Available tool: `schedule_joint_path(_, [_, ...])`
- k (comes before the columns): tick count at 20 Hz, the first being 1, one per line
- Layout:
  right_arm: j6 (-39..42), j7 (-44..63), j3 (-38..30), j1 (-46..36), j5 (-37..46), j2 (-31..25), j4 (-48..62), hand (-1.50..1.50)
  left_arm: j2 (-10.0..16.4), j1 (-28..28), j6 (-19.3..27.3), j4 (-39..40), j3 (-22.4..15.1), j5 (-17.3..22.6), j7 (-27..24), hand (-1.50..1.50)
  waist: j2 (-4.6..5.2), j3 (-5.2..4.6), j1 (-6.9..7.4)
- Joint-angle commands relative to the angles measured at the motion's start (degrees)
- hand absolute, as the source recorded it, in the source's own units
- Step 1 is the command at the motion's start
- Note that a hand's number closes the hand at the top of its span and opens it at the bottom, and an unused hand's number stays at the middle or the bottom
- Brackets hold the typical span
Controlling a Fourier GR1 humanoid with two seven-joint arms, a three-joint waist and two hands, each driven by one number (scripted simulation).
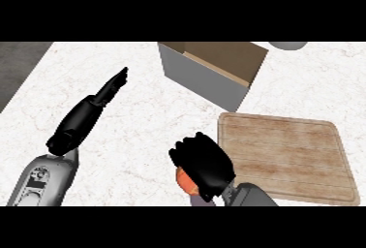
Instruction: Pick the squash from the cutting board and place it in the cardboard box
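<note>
The squash [184, 183] is held in the curled right hand [205, 164] near the counter's [143, 121] front edge, for carrying to the cardboard box [204, 77].

1. You've got bright, flat light over the whole counter [143, 121]; the pale marble looks even from edge to edge.
2. The cardboard box [204, 80] hints at direction: its tan inside is lit while the grey wall facing you is darker, so the light comes from above.
3. The left hand [85, 121] and right hand [204, 164] go almost solid black, with just a faint sheen on the right fingers [196, 145].
4. The sliver of orange squash [184, 181] under that hand darkens toward the palm.
5. The cutting board [286, 155] is evenly lit.
</note>
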Motion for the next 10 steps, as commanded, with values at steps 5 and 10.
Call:
schedule_joint_path(5, [-6.89, 10.79, 6.52, -23.49, -8.94, 2.56, 6.41, 1.5, -0.98, -0.97, 0.43, 2.73, -0.3, -0.63, -0.04, 0.0, -0.6, -0.1, -0.7])
schedule_joint_path(10, [-14.3, 23.26, 3.11, -32.95, -15.47, 2.6, 8.02, 1.5, -0.32, -0.87, 1.0, 2.37, 0.76, -0.89, 0.34, 0.0, -1.16, -0.12, -1.79])
